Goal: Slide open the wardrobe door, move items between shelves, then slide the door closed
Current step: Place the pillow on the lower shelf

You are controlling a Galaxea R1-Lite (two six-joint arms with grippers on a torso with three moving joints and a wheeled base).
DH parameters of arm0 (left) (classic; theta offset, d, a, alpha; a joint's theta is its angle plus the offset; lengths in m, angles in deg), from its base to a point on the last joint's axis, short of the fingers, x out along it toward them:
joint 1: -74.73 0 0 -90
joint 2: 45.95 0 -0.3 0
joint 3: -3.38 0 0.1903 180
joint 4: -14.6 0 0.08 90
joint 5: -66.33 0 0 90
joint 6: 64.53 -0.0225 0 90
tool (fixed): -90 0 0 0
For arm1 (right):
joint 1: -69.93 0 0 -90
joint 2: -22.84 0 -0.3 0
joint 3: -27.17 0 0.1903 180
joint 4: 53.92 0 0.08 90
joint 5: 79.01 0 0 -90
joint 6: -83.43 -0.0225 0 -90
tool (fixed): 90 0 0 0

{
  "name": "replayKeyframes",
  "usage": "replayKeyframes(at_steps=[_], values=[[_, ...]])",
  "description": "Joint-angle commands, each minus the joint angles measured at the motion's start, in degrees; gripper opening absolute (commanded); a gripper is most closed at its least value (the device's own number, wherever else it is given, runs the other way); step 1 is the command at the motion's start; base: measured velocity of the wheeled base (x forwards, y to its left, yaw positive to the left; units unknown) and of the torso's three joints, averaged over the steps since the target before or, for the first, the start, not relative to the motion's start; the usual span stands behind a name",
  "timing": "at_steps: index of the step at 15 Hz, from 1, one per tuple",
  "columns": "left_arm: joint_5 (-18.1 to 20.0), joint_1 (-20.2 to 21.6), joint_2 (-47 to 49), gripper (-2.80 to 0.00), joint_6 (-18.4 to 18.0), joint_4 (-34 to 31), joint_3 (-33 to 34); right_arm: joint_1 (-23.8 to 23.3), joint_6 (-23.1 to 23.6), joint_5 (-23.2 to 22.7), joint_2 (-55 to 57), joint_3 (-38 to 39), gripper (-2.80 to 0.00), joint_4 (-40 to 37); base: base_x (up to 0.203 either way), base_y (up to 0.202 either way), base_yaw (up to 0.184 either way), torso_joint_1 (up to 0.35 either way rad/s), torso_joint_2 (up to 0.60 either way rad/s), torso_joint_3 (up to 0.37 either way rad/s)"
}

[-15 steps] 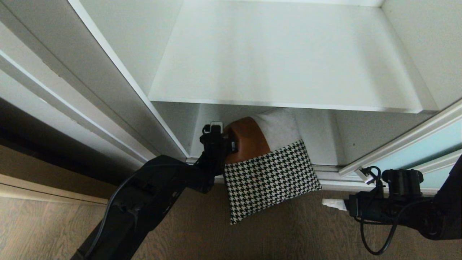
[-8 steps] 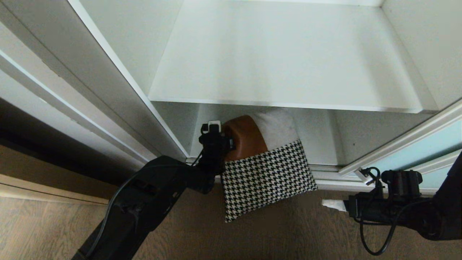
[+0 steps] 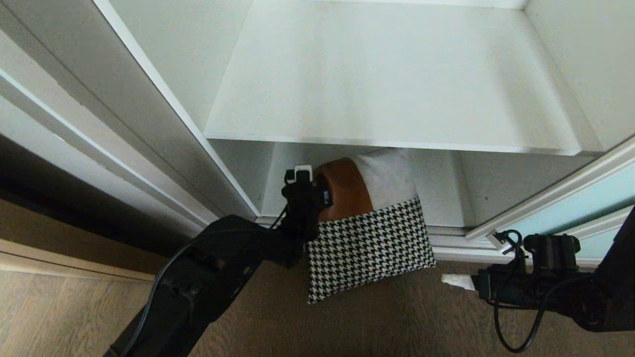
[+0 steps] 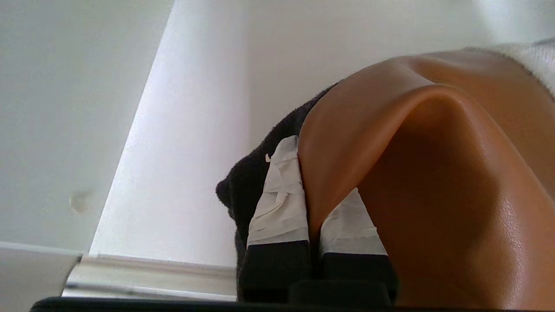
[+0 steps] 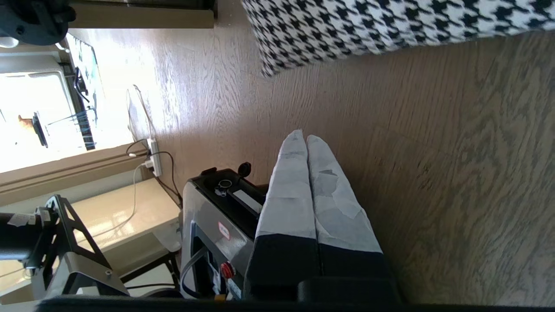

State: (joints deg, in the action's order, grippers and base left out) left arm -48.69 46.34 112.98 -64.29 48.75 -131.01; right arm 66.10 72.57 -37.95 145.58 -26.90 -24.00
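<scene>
Low at the wardrobe's mouth, the left arm reaches in from the floor side, its left claw (image 3: 325, 197) clamped on the brown leather corner of the cushion (image 3: 369, 243), a fold of leather pinched between the taped fingers (image 4: 277, 203). That cushion hangs half out of the bottom compartment, its houndstooth part over the wooden floor (image 3: 397, 322), its upper part tucked under the front edge of the white shelf (image 3: 387, 74). Off to the right, the right claw (image 5: 307, 138) waits with fingers pressed together, just beside the sliding door (image 3: 570, 206), well apart from the cushion.
</scene>
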Motion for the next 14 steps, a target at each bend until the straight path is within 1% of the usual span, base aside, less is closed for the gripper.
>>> replayKeyframes(at_steps=[1,2,4,6,8,11,13,14], values=[[0.7,0.0,0.4,-2.80,0.1,1.0,0.0,0.0,0.0,-0.3,0.2,0.2,-2.80,0.7,0.000,0.000,0.000,0.000,0.00,0.000],[0.9,0.0,0.7,-2.80,0.0,2.0,0.0,0.1,-0.1,-0.2,0.3,0.1,-2.80,0.7,0.000,0.000,0.000,0.000,0.00,0.000],[1.1,0.5,0.2,-2.80,0.0,2.1,-0.1,0.5,-0.1,0.8,0.7,0.1,-2.80,0.7,0.000,0.000,0.000,0.000,0.00,0.000],[0.9,0.6,-1.0,-2.80,0.3,2.4,0.0,2.1,-0.1,3.7,1.5,-0.4,-2.80,0.5,0.000,0.000,0.000,0.000,0.00,0.000],[1.1,1.0,-1.3,-2.80,0.5,1.8,-0.1,3.8,-0.2,8.9,2.6,-1.4,-2.80,0.4,0.000,0.000,0.000,0.000,0.00,0.000],[1.1,1.3,-1.9,-2.80,0.8,1.3,-0.1,7.5,-0.1,15.0,3.1,-1.9,-2.80,0.3,0.000,0.000,0.000,0.000,0.00,0.000],[1.2,1.5,-2.1,-2.80,2.4,0.0,-0.1,10.4,0.1,20.4,2.8,-3.4,-2.80,0.0,0.000,0.000,0.000,0.000,0.00,0.000],[1.2,1.5,-2.3,-2.80,2.7,-0.7,-0.1,11.5,0.2,22.0,2.8,-4.6,-2.80,-1.3,0.000,0.000,0.000,0.000,0.00,0.000]])
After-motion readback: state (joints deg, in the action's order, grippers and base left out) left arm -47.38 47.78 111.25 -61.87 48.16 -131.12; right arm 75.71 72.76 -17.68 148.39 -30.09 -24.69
